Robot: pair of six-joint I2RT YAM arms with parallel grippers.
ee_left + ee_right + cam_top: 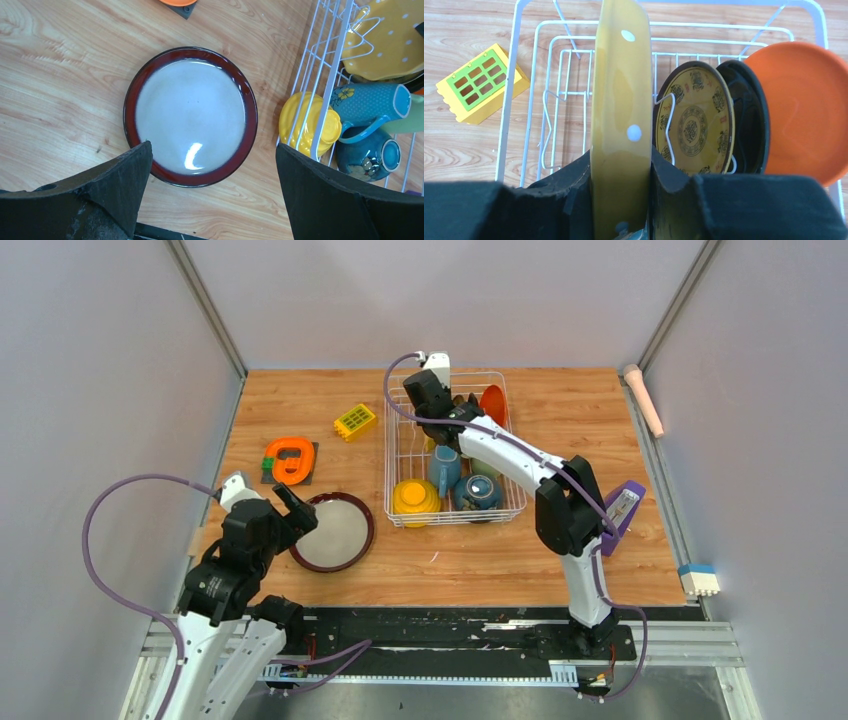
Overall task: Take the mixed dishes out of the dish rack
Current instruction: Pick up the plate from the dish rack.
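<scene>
The white wire dish rack (400, 455) stands mid-table. My right gripper (450, 412) reaches into its far end and is shut (621, 165) on the rim of an upright yellow white-dotted plate (621, 100). Beside it stand a yellow patterned plate (696, 120), a dark plate (749, 120) and an orange plate (804, 110). At the rack's near end lie a yellow bowl (415, 498), a blue mug (445, 468) and a dark bowl (477, 492). My left gripper (212, 175) is open and empty above a dark-red-rimmed plate (190, 115) lying flat on the table.
A yellow studded brick (355, 421) and an orange round gadget (290, 460) lie left of the rack. A pink cylinder (643, 398), a purple object (625, 510) and a blue-white block (698, 580) sit along the right edge. Grey walls surround the table.
</scene>
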